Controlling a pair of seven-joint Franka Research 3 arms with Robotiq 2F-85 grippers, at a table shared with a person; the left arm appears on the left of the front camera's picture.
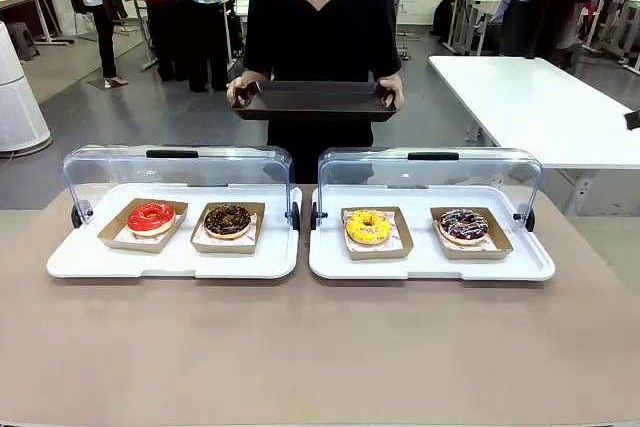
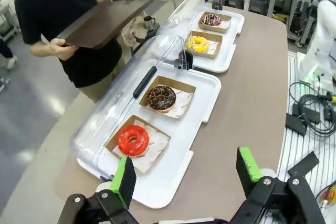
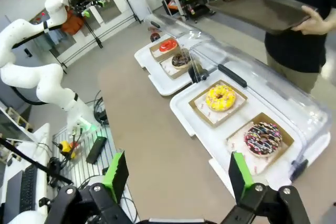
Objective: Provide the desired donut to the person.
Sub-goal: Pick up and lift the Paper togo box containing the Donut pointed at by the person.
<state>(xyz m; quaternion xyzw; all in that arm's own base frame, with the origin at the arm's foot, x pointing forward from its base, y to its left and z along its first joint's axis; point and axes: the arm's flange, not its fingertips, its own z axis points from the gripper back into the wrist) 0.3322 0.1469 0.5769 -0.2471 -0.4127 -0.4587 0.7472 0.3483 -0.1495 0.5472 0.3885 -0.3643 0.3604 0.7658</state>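
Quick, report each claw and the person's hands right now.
Left claw: open, empty.
Right claw: open, empty.
Person's hands: both holding the tray.

1. This is a robotics lab with one bench [image 1: 320, 357] dressed up as a pastry counter.
2. A white robot arm [image 3: 39, 80] stands at the bench's edge.
3. Loose cables [image 2: 315, 95] and a power brick [image 2: 296, 124] lie beside it, with a keyboard [image 3: 25, 188] close by.
4. White work tables [image 1: 540, 97] stand on a wide grey floor [image 1: 150, 117].
5. Two white display trays [image 1: 70, 262] under clear lids [image 1: 170, 172] hold donuts [image 1: 151, 216] in single boxes.
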